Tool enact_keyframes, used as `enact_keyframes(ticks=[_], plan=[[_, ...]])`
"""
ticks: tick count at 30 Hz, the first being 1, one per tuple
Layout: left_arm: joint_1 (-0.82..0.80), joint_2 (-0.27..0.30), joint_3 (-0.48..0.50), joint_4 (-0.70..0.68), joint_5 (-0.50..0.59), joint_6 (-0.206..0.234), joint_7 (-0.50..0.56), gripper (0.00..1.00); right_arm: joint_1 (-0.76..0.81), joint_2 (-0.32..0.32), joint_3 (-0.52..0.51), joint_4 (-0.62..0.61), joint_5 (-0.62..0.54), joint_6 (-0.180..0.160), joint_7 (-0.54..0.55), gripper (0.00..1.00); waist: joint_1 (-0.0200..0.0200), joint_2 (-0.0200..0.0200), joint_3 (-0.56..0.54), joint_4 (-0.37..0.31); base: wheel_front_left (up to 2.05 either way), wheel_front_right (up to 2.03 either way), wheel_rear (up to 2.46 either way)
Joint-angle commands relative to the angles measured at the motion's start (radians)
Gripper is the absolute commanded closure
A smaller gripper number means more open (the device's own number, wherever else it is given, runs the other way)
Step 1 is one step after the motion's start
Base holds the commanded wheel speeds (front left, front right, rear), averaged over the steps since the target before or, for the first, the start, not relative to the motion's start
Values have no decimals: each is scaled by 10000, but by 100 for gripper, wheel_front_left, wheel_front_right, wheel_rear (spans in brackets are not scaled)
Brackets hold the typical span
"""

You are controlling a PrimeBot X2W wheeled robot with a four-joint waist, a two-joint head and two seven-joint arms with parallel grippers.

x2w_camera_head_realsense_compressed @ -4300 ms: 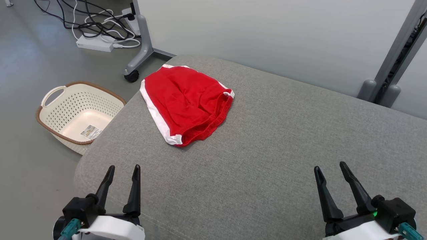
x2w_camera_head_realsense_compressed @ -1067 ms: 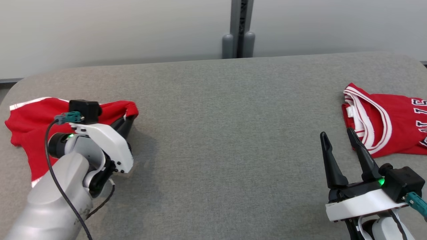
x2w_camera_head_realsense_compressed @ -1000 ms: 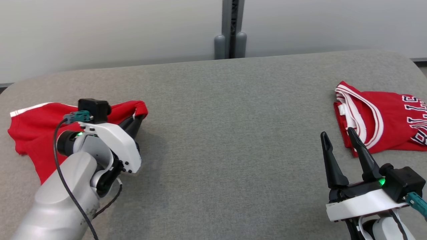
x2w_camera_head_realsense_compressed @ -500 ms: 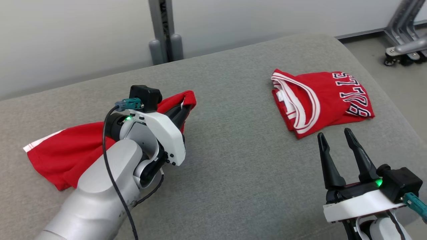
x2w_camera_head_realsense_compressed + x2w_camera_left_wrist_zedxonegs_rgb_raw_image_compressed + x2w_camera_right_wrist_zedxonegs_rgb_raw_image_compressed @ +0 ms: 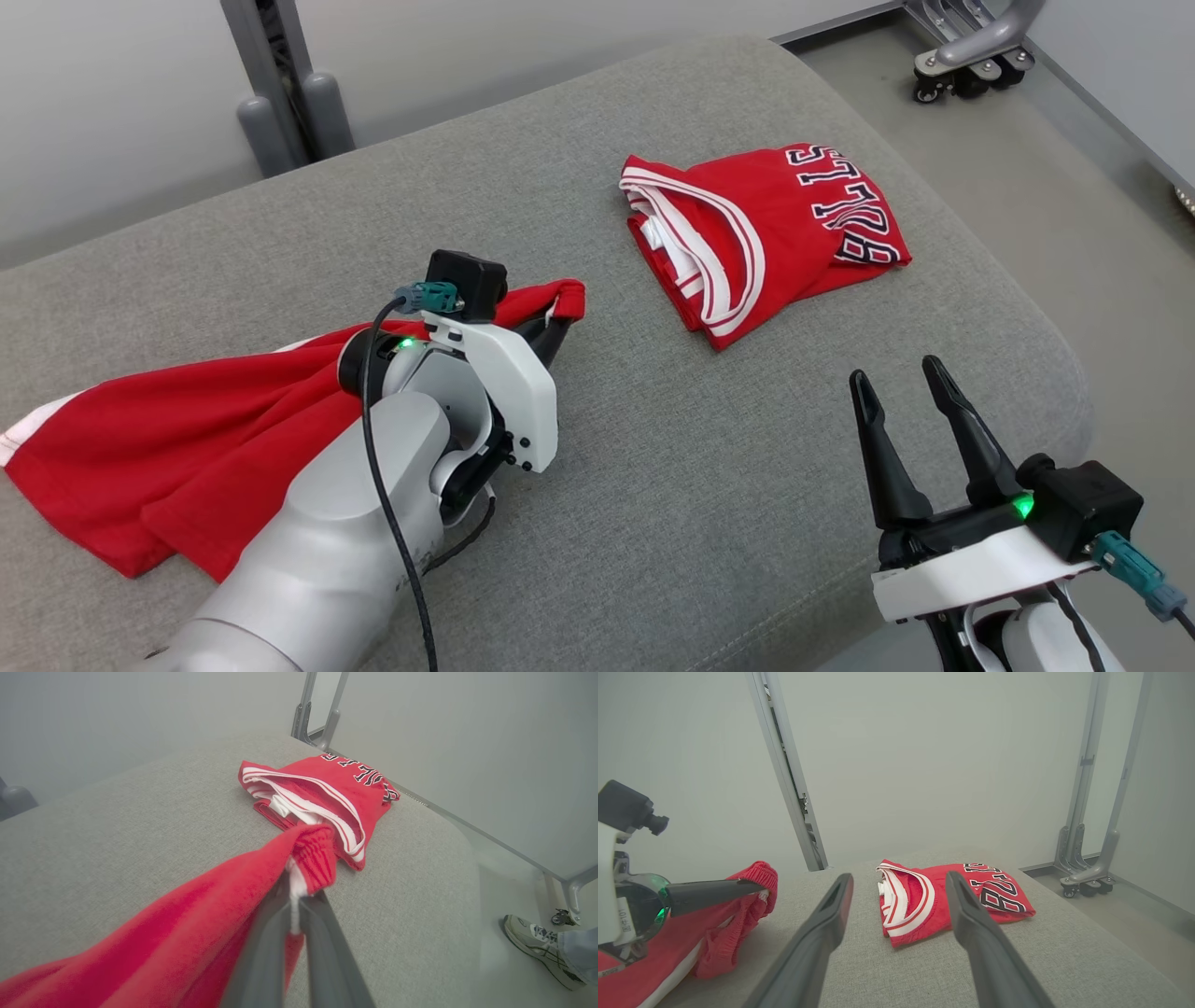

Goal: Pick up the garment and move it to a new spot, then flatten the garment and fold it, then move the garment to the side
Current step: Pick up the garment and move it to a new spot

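Note:
The garment, red shorts (image 5: 187, 448) with white side trim, trails across the grey padded table (image 5: 747, 485) at the left of the head view. My left gripper (image 5: 558, 322) is shut on its ribbed waistband, lifting that end off the surface while the rest drags behind. In the left wrist view the two fingers of the left gripper (image 5: 299, 896) pinch the waistband of the shorts (image 5: 187, 924). My right gripper (image 5: 893, 371) hovers open and empty at the lower right. From the right wrist, the right gripper (image 5: 899, 879) stands open, with the shorts (image 5: 738, 924) to its left.
A folded red jersey (image 5: 775, 233) with white trim and black lettering lies on the table's far right, just ahead of the held waistband. The table's rounded edge drops to the floor at right. A wheeled frame foot (image 5: 962, 56) stands beyond. A person's shoe (image 5: 537, 947) rests on the floor.
The head camera has swung to the right. My left gripper has carried the waistband rightwards along the table, closer to the folded jersey. The right gripper has stayed open.

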Motion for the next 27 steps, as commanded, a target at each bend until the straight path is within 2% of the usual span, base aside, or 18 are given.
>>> enact_keyframes(ticks=[1,2,3,4,5,11,19,27], plan=[[-283,-29,-64,343,-100,-87,-117,100,-127,-13,-7,22,51,1,-60,0,0,0,109,-149,0,0,0],[-310,-83,-121,513,-115,-108,-148,90,-138,-5,17,37,52,2,-60,0,0,0,117,-175,0,0,0],[-358,-134,-175,666,-162,-139,-215,65,-155,2,41,58,54,2,-60,0,0,0,118,-197,0,0,0],[-404,-178,-222,797,-202,-151,-266,24,-169,8,57,76,56,1,-60,0,0,0,116,-206,0,0,0],[-424,-196,-263,894,-246,-174,-328,0,-175,11,51,94,55,2,-60,0,0,0,111,-197,0,0,0],[-526,-254,-604,983,-530,-206,-523,0,-44,-58,-129,180,74,1,-60,0,0,0,38,209,0,0,0],[-633,-267,-1415,357,-890,-208,-715,0,-4,-206,-254,217,51,1,-60,0,0,0,-259,1342,0,0,0],[-250,262,-1408,-40,-1038,-204,-1642,0,286,-427,-525,266,81,1,-60,0,0,0,-700,2685,0,0,0]])
